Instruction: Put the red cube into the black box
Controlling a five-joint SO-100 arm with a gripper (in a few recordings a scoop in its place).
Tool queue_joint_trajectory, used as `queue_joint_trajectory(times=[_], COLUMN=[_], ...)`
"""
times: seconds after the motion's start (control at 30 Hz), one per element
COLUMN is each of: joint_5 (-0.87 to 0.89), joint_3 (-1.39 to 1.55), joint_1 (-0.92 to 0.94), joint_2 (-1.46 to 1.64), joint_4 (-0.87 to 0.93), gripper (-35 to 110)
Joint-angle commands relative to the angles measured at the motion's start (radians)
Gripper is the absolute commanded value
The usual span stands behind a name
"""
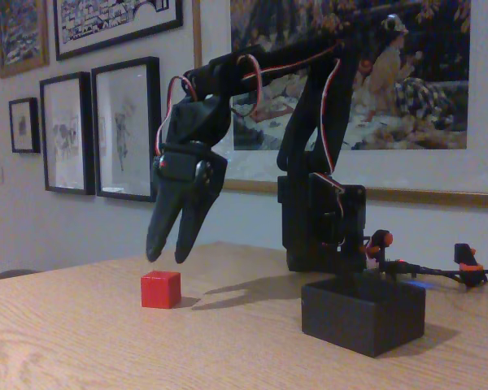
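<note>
Claw (169,253) above red cube (161,289).

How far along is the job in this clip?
Early stage. Done: nothing yet; the red cube sits on the table, well apart from the black box. In hand: the gripper hangs above the cube, jaws slightly parted, holding nothing. Left: grasp, carry, drop in the box.

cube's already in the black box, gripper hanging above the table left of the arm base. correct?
Not quite. In the fixed view the red cube sits on the table, left of the black box and apart from it. The rest holds: the gripper hangs above the table, left of the arm base.
</note>
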Motion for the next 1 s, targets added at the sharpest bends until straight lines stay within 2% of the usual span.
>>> queue_joint_trajectory(times=[0.0,0.43,0.97], joint_5=[-0.023,-0.104,-0.097], joint_3=[-0.028,-0.058,-0.101], joint_1=[-0.002,0.051,-0.006], joint_2=[-0.02,-0.106,-0.216], joint_4=[0.021,0.006,-0.038], gripper=[30,29,28])
